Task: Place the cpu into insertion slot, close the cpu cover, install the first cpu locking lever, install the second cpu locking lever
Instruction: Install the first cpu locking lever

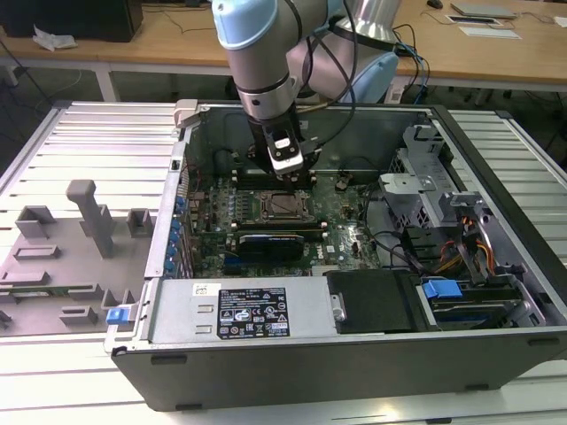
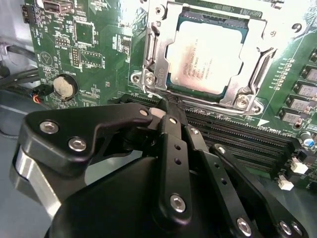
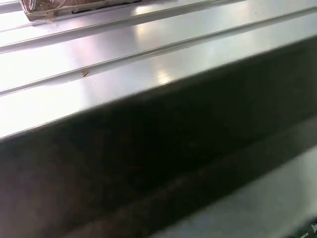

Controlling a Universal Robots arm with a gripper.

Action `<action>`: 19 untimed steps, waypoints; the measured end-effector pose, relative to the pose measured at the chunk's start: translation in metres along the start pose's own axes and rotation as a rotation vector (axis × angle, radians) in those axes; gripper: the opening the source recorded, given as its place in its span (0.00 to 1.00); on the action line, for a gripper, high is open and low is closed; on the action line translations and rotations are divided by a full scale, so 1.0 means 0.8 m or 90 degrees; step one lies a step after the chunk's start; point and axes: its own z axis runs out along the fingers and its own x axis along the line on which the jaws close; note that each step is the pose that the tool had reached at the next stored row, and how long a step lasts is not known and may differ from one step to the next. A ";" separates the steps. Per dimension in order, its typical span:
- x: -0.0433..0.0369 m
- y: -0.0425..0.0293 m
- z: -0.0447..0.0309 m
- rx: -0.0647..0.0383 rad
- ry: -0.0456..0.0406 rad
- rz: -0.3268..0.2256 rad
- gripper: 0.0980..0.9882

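Working across the exterior view from its left, I am seeing the grey fixture tray lying on the slatted desk, then the open computer case, with my arm reaching down into it. In the second wrist view, the cpu is sitting in the insertion slot, and the cpu cover is lying flat around it, its frame framing the chip's metal top. I am therefore judging placement and cover closing as done, and the lever stage as the step in hand. The pincer is hovering just beside the socket's far edge in the exterior view, its fingers drawn together and grasping nothing, the tips appearing to bear on a thin lever end; contact I cannot confirm. Any further move is calling for fine sideways alignment, since the memory slots are lying close alongside.
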 end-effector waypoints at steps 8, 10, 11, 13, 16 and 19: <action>-0.002 0.0011 -0.0073 -0.001 0.0005 -0.002 0.01; -0.003 0.0018 -0.0116 -0.001 0.0005 -0.002 0.01; -0.003 0.0021 -0.0138 -0.001 0.0005 -0.002 0.01; -0.005 0.0034 -0.0227 0.000 0.0003 -0.002 0.01; -0.006 0.0040 -0.0272 -0.001 0.0000 -0.002 0.01; -0.006 0.0040 -0.0276 0.000 0.0001 -0.002 0.01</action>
